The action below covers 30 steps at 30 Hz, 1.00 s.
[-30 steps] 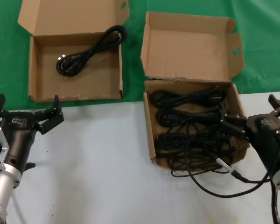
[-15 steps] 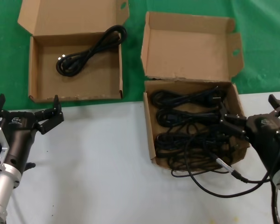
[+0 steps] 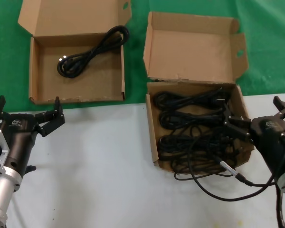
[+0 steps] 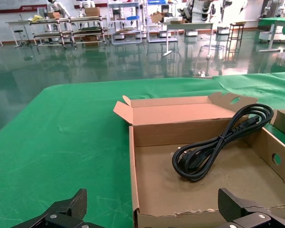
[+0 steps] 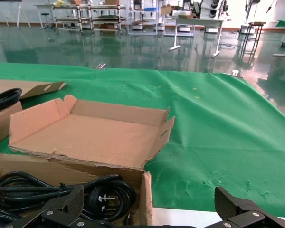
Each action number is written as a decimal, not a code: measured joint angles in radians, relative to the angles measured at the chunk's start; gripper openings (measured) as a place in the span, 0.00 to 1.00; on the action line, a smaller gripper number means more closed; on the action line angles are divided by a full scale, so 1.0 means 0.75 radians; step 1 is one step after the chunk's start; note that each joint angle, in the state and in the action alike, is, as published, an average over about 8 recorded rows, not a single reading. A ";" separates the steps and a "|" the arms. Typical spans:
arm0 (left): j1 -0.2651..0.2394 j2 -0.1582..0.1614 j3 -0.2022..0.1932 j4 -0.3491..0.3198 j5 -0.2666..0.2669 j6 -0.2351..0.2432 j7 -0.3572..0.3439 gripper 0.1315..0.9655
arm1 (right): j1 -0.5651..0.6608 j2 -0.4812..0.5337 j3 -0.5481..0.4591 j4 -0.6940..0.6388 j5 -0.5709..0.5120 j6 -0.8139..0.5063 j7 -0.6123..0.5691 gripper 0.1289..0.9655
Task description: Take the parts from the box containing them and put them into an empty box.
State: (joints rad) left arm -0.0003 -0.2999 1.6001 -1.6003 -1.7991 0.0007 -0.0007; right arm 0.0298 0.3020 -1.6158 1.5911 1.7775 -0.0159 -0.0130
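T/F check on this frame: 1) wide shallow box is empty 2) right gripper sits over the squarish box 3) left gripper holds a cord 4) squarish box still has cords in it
1) False. The wide, shallow brown cardboard box holds one looped black power cord.
2) True. The right gripper is open at the right edge of the squarish brown cardboard box.
3) False. The left gripper is open and holds nothing, in the air above the white table.
4) True. Several black cord bundles fill it.

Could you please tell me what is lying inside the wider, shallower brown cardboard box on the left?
Inside the wide brown cardboard box lies one looped thin black power cord, on otherwise bare floor. The floor strip behind its near wall is hidden.
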 joint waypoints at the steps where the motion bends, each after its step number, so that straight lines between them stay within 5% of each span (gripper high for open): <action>1: 0.000 0.000 0.000 0.000 0.000 0.000 0.000 1.00 | 0.000 0.000 0.000 0.000 0.000 0.000 0.000 1.00; 30: 0.000 0.000 0.000 0.000 0.000 0.000 0.000 1.00 | 0.000 0.000 0.000 0.000 0.000 0.000 0.000 1.00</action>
State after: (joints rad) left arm -0.0003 -0.2999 1.6001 -1.6003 -1.7991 0.0007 -0.0007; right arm 0.0298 0.3020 -1.6158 1.5911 1.7775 -0.0159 -0.0130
